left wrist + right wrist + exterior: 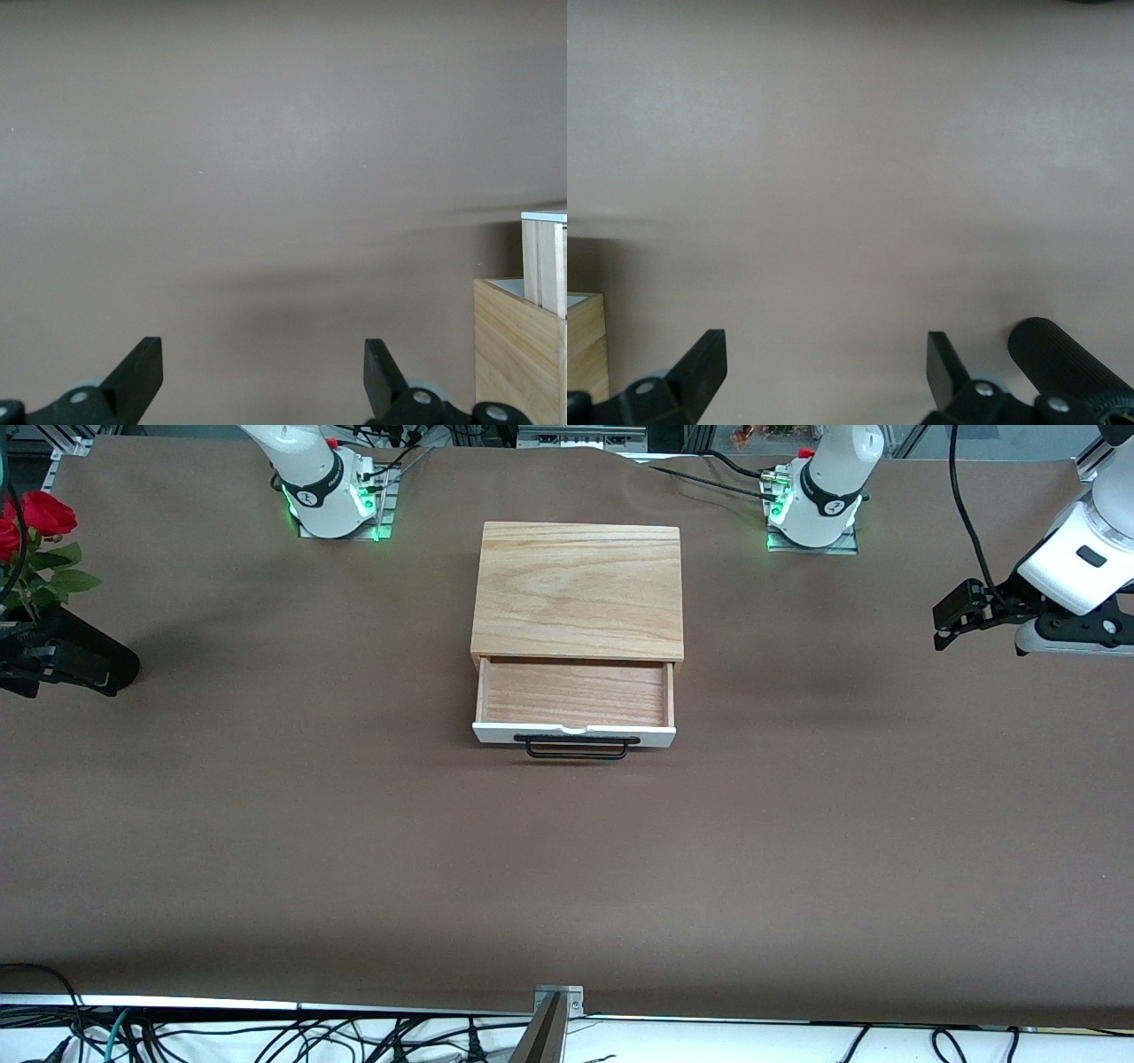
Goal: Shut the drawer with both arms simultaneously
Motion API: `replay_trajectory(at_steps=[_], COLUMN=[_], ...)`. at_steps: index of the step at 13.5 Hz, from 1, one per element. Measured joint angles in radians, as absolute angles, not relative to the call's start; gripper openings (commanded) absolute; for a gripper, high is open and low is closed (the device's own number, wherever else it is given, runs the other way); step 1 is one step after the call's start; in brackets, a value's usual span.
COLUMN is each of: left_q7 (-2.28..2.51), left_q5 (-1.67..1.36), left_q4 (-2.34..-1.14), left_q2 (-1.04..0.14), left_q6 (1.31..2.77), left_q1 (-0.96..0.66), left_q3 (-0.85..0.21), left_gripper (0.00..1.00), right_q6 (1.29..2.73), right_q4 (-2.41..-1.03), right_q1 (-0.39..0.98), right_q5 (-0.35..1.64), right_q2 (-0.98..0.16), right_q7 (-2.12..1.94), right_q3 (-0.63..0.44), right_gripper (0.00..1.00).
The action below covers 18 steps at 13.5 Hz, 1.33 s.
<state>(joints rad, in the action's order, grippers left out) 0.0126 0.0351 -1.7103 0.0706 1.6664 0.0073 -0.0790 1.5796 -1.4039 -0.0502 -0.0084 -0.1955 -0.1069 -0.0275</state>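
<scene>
Front view: shallow light-wood drawer with white front panel (574, 733) stands pulled out of its light-wood box (578, 589) | my left gripper (959, 613) and right gripper (62, 660) hang wide-open, well apart from it | I should bring both onto that panel evenly, then push straight.

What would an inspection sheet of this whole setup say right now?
Surface: brown table covering, faintly wrinkled.
Job's things: light-wood box at mid-table; its shallow drawer stands pulled out toward the front camera, nothing inside; white front panel with black wire bar handle.
Clutter: black vase of red roses on the table.
Grippers: left gripper open, over the left arm's end of the table; right gripper open, over the right arm's end. Both clear of the drawer.
Cables: black cables by the arm bases; more below the table's near edge.
Surroundings: red roses at the right arm's end.
</scene>
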Motion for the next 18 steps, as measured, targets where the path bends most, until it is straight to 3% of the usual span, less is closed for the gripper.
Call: replay_trajectory(at_steps=[18], left_q7=[0.013], left_q5=[0.035], left_q4=[-1.71], left_q2=[0.057], left_q6=[1.647], left_q1=[0.007], left_q3=[-0.079], left_gripper=[1.0], right_q6=[1.58], right_q4=[-1.404], right_q1=[-0.05], right_q5=[-0.008], right_q2=[-0.198], right_q7=[-0.105], right_q3=[-0.028], right_gripper=[1.0])
